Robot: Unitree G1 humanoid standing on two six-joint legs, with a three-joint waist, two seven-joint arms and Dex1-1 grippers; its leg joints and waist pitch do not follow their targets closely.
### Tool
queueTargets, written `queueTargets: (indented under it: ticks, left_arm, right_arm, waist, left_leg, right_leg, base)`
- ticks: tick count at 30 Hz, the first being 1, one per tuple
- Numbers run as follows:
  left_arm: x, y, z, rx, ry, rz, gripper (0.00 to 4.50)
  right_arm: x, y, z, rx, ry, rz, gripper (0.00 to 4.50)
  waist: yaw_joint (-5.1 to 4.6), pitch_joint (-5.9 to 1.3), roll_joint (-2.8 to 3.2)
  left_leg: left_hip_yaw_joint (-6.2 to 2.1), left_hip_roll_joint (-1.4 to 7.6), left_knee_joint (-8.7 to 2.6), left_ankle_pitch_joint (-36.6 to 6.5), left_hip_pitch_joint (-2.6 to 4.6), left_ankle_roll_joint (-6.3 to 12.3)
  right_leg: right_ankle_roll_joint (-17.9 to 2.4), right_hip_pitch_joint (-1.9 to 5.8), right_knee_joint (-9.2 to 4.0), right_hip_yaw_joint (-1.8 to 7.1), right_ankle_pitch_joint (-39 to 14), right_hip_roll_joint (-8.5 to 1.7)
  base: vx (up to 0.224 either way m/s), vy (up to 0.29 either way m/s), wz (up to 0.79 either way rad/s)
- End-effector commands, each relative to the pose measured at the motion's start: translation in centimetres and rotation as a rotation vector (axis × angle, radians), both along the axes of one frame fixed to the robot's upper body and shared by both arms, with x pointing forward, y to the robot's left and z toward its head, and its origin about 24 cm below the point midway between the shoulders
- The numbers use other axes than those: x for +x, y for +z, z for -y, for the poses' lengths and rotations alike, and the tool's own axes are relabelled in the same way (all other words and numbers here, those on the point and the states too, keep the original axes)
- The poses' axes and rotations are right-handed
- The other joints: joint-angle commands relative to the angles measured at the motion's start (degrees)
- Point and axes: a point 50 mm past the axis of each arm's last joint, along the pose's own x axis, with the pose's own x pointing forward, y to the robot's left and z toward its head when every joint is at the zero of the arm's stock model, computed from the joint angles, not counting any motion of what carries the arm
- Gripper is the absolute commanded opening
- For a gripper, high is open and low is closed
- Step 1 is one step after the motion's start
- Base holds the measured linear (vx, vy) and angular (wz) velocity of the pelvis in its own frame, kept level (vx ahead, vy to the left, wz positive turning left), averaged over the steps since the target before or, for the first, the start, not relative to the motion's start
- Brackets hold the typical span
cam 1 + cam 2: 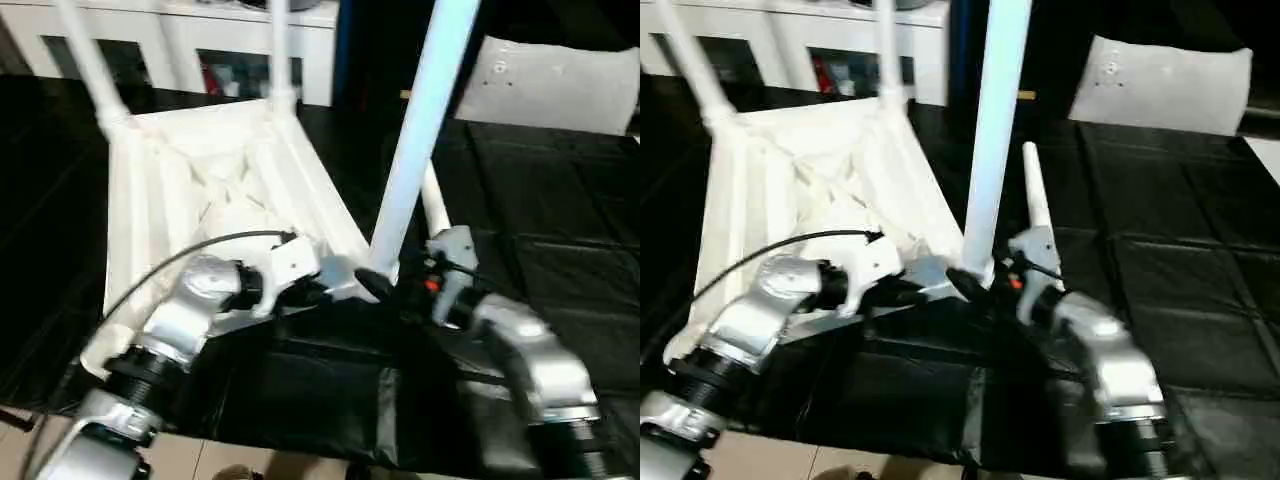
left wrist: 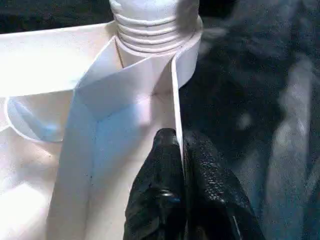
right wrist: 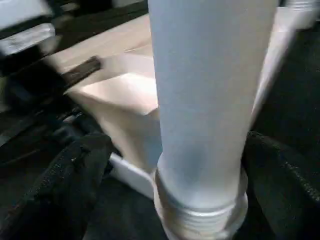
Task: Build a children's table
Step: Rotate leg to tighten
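The table top (image 1: pixel 200 190) lay upside down on the black mat (image 1: pixel 560 230), with its ribs facing up. Two legs (image 1: pixel 90 60) stood in the far corners. A third leg (image 1: pixel 425 110) stood up in the near corner, close to the robot. A fourth leg (image 1: pixel 1035 205) lay on the mat just behind it. The left gripper (image 2: pixel 181 165) was pinched tight on the thin edge wall of the top, beside the socket (image 2: pixel 187 55) where the near leg sat. The right gripper (image 3: pixel 200 165) had its fingers (image 3: pixel 70 180) spread wide, one on each side of the near leg, low down by its threads. I could not tell if they touched it. White cabinets (image 1: pixel 180 40) stood at the back. A flat white panel (image 1: pixel 550 80) lay on the mat far off to the right.
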Motion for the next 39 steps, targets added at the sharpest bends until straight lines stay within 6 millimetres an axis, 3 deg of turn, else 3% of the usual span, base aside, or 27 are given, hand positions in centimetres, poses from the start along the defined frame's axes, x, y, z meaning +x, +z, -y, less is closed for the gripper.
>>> queueTargets:
  ticks: [1, 6, 8, 13, 18, 23, 29, 35, 36, 38, 39]
  left_arm:
    - [-0.2, 0.4, 0.1, 0.022, -0.103, 0.005, 0.0]
    - [-0.6, 0.8, -0.7, 0.034, -0.211, -0.028, 0.0]
    - [-0.7, 0.7, -1.0, 0.054, -0.258, -0.042, 0.0]
    - [-0.8, 0.8, -1.3, 0.073, -0.306, -0.049, 0.0]
    - [-0.8, 0.8, -1.3, 0.092, -0.35, -0.052, 0.0]
    - [-0.7, 0.8, -1.2, 0.096, -0.373, -0.052, 0.0]
    - [-0.7, 0.8, -1.2, 0.1, -0.382, -0.054, 0.0]
    - [-0.7, 0.7, -1.3, 0.104, -0.388, -0.059, 0.0]
    - [-0.7, 0.7, -1.4, 0.105, -0.388, -0.062, 0.0]
    - [-0.7, 0.6, -1.4, 0.104, -0.376, -0.065, 0.0]
    - [-0.5, 0.5, -1.2, 0.094, -0.335, -0.063, 0.0]
  right_arm:
    - [0.1, 1.0, 0.2, 0.021, 0.071, 0.02, 4.43]
    - [0.4, 1.3, 0.8, -0.006, 0.179, 0.006, 4.28]
    - [0.7, 1.4, 0.9, -0.024, 0.219, 0.003, 3.93]
    - [0.9, 1.6, 1.0, -0.036, 0.264, 0.004, 3.57]
    - [0.9, 1.4, 0.7, -0.067, 0.335, 0.0, 3.14]
    - [0.7, 1.4, 0.3, -0.062, 0.391, -0.012, 2.69]
    - [0.6, 1.3, 0.2, -0.056, 0.415, -0.03, 2.18]
    - [0.4, 1.0, 0.1, -0.048, 0.43, -0.055, 1.95]
    - [0.3, 0.9, 0.0, -0.038, 0.433, -0.066, 1.93]
    - [0.0, 0.8, -0.2, -0.022, 0.432, -0.076, 1.91]
    - [-0.3, 0.5, -0.6, -0.001, 0.415, -0.086, 1.91]
  waist:
    - [0.26, -3.81, -0.06]
    - [0.77, -3.9, -0.52]
    - [1.1, -4.04, -0.39]
    - [1.58, -4.13, -0.63]
    - [2.33, -3.96, -0.75]
    - [2.45, -3.97, -1.02]
    - [2.46, -3.85, -0.98]
    - [2.47, -3.77, -0.93]
    - [2.54, -3.68, -0.63]
    - [2.49, -3.68, -0.76]
    - [2.58, -3.62, -0.27]
  left_leg:
    - [-1.02, 3.43, -3.67, -6.0, 0.15, 5.67]
    - [-0.87, 3.52, -3.64, -4.8, 0.37, 5.18]
    - [-0.89, 3.64, -3.59, -3.5, 0.4, 5.5]
    - [-0.8, 3.72, -3.49, -2.4, 0.25, 5.84]
    - [-0.68, 3.79, -3.56, -3.1, 0.4, 5.27]
    - [-0.72, 3.84, -3.57, -2.7, 0.27, 5.25]
    - [-0.75, 3.83, -3.61, -3.0, 0.27, 5.12]
    - [-0.76, 3.82, -3.63, -3.2, 0.24, 5.02]
    - [-0.81, 3.83, -3.66, -3.3, 0.24, 4.95]
    - [-0.8, 3.89, -3.68, -3.6, 0.29, 4.89]
    - [-0.88, 3.91, -3.71, -3.6, 0.31, 4.75]
  right_leg:
    - [-8.4, 3.65, -4.2, 4.03, -16.8, -5.8]
    - [-9.2, 3.42, -3.79, 4.15, -15.5, -5.81]
    - [-10.1, 3.47, -3.35, 4.18, -13.0, -5.86]
    - [-10.8, 3.6, -2.9, 4.1, -11.0, -5.94]
    - [-9.9, 3.43, -3.22, 4.11, -13.6, -5.96]
    - [-9.9, 3.53, -2.97, 4.1, -12.5, -6.02]
    - [-9.6, 3.48, -3.12, 4.05, -13.6, -5.99]
    - [-9.6, 3.48, -3.17, 4.06, -13.6, -6.0]
    - [-9.7, 3.45, -3.16, 4.05, -13.7, -6.02]
    - [-9.7, 3.46, -3.23, 4.03, -13.7, -6.01]
    - [-9.8, 3.43, -3.19, 4.02, -13.5, -6.01]
  base:
    - [0.0, 0.0, 0.0]
    - [0.0, 0.0, 0.0]
    - [0.0, 0.0, 0.0]
    - [0.0, 0.0, 0.0]
    - [0.0, 0.0, 0.0]
    - [0.0, 0.0, 0.0]
    - [0.0, 0.0, 0.0]
    - [0.0, 0.0, 0.0]
    - [0.0, 0.0, 0.0]
    - [0.0, 0.0, 0.0]
    - [0.0, 0.0, 0.0]
